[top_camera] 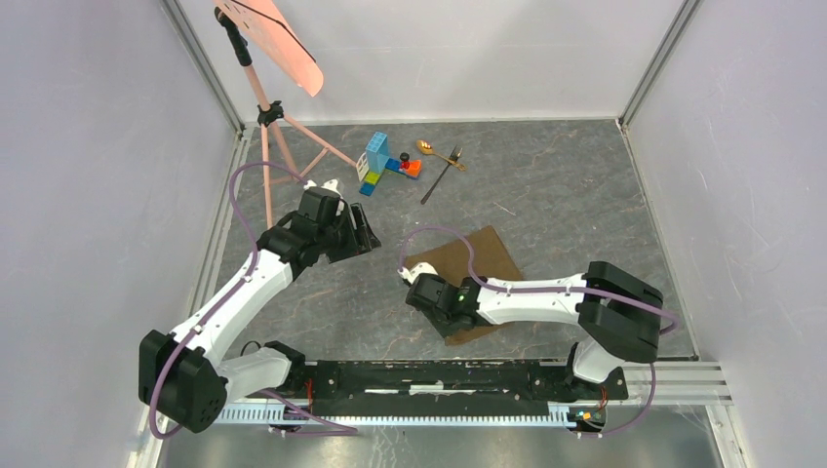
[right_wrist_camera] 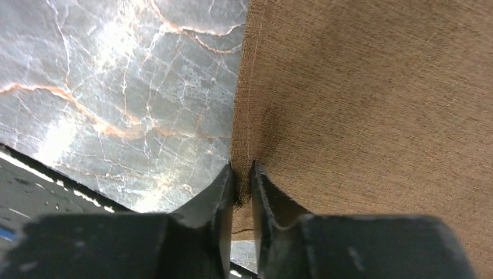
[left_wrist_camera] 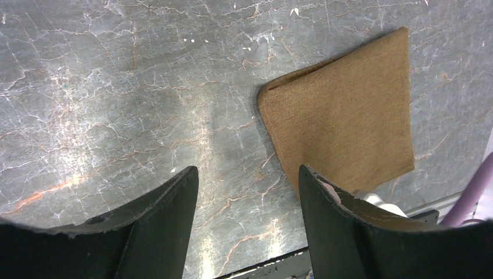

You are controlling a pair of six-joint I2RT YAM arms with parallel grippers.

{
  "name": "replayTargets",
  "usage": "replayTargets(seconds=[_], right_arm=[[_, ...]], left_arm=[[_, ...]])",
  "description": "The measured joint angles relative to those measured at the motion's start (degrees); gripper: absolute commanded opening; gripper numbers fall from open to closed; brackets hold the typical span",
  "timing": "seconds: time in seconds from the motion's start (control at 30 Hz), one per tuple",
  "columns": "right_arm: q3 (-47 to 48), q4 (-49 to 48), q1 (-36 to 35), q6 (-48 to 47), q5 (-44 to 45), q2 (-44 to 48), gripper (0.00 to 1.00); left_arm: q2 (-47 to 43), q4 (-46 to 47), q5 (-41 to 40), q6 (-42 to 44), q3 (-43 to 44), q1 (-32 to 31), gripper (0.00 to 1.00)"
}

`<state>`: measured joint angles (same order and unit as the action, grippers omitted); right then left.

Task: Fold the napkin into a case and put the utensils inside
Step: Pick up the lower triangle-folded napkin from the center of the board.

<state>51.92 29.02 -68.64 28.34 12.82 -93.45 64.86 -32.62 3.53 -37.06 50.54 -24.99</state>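
Two claws, two different states. Our right claw [right_wrist_camera: 243, 174] has its jaws pinched almost together on the hemmed edge of the napkin [right_wrist_camera: 360, 116]. Only a thin slit shows between them, and we cannot tell how much cloth sits inside it. From above, that grip is hidden under the wrist, and the arm covers the napkin's middle.

Our left claw [left_wrist_camera: 247, 174] hangs wide open over the table [left_wrist_camera: 116, 87] and holds nothing. Its own view shows a doubled layer at one corner of the napkin, a fold the top view leaves hard to read.

Only the top view shows the spoon [top_camera: 426, 148] and fork [top_camera: 444, 175]. They lie at the far side of the table, well apart from the napkin, with bare marble between. The two appear to touch. Blocks [top_camera: 385, 164] sit just left of the spoon, and a tripod [top_camera: 273, 146] stands by the far left wall, near our left arm.
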Motion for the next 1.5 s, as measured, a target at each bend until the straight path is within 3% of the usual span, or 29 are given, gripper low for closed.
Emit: replayTargets(seconds=[0.1, 0.3, 0.37, 0.53, 0.67, 0.9, 1.13, 1.37, 1.5], right_arm=[[-1.6, -2.3, -0.3, 0.4, 1.5, 1.0, 0.0], [-5.8, -7.5, 0.2, -1.3, 1.0, 4.5, 0.0], [-9.0, -10.9, 1.7, -1.9, -1.7, 7.3, 0.0], [-19.8, -21.7, 10.2, -1.2, -13.7, 17.6, 0.0], [-27.1, -30.7, 17.6, 1.2, -24.0, 22.2, 0.0], [-33.4, -39.2, 24.7, 4.4, -34.5, 26.1, 0.0], [-36.4, -43.4, 28.5, 5.5, -39.0, 28.8, 0.0], [-36.9, -44.9, 29.4, 5.5, -41.2, 29.0, 0.0], [-36.9, -45.2, 29.6, 5.5, -41.8, 29.0, 0.0]], left_arm=[[0.1, 0.0, 0.0, 0.0, 0.0, 0.0, 0.71], [1.5, 0.3, 1.6, -0.1, 0.0, 0.0, 0.74], [2.8, 1.6, 3.6, -0.4, -0.5, 0.0, 0.77], [8.0, 10.4, 12.9, -6.6, -5.7, -0.5, 0.96], [14.5, 19.8, 18.7, -14.6, -9.2, -3.2, 0.98], [22.2, 36.4, 21.2, -29.1, -13.3, -7.8, 0.79], [26.3, 45.2, 20.5, -39.3, -18.0, -7.9, 0.63], [30.8, 49.8, 19.2, -40.4, -16.7, -7.9, 0.46], [32.2, 50.2, 17.7, -40.2, -15.5, -7.8, 0.43]])
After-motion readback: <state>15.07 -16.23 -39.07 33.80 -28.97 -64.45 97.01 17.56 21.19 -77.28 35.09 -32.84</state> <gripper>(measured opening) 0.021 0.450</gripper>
